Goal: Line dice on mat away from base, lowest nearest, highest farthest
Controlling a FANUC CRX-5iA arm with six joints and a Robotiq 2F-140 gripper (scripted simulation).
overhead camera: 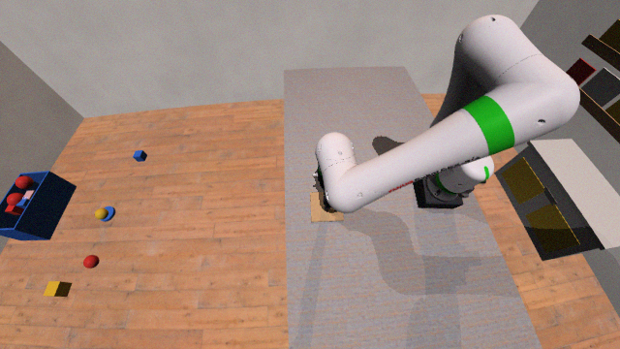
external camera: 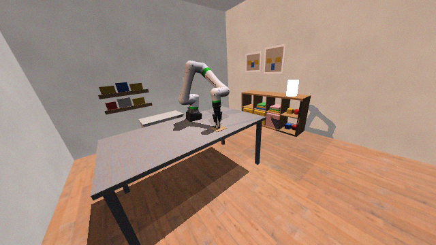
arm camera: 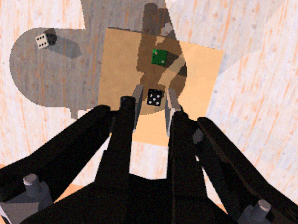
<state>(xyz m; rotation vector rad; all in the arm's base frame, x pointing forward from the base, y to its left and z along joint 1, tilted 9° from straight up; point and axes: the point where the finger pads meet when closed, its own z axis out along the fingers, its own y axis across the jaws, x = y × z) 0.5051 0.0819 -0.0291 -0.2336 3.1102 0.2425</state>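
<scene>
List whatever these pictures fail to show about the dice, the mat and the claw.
- Top view: the arm hides all the dice and most of the mat.
- Exterior view: the dice are too small to make out.
- Wrist view: the pips on the green die are too blurred to count.
- Wrist view: the claw covers the mat's near edge.
</scene>
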